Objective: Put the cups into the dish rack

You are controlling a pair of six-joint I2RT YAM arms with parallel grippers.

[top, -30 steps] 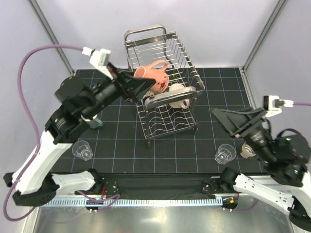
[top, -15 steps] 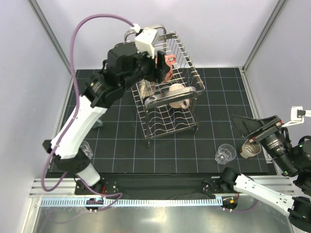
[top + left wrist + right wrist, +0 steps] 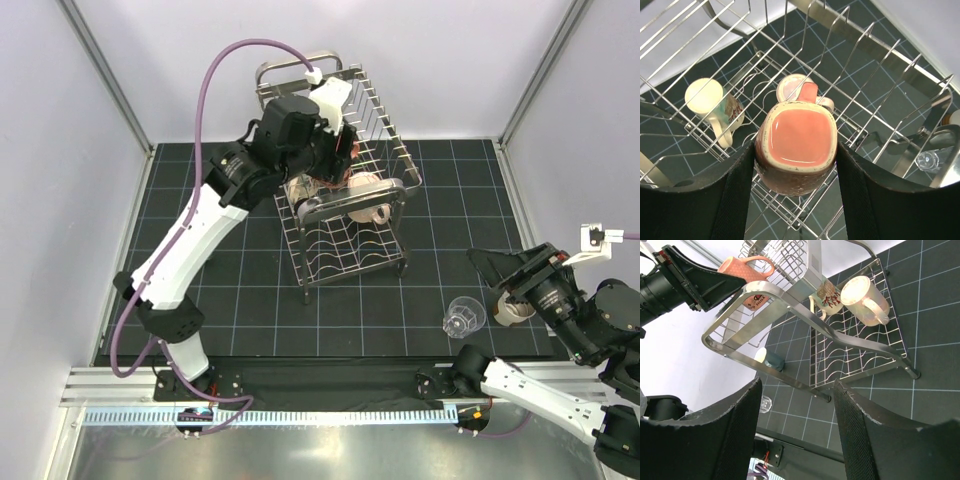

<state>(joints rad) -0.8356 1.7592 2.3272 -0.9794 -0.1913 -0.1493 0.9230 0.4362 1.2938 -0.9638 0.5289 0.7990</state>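
My left gripper [image 3: 338, 160] is shut on a salmon pink mug [image 3: 796, 140] and holds it, base toward the camera, just above the wires of the dish rack's [image 3: 352, 200] upper tier. The mug also shows in the right wrist view [image 3: 747, 269]. In the rack lie a cream mug [image 3: 706, 98] with a patterned side and another mug [image 3: 789, 86] behind the pink one. My right gripper [image 3: 497, 273] is open and empty, right of the rack. A clear glass tumbler [image 3: 462, 317] and a cream mug with a brown band [image 3: 512, 311] stand beneath it.
The black grid mat [image 3: 250, 290] covers the table between grey walls. A teal-grey mug [image 3: 771, 360] lies left of the rack, with a second glass tumbler [image 3: 765, 403] nearer the front edge. The rack's steel loop handle [image 3: 790, 310] spans the right wrist view.
My left arm swung the pink mug from the rack's left side to above its upper tier and lowered it toward the wires. My right arm drew back to the right.
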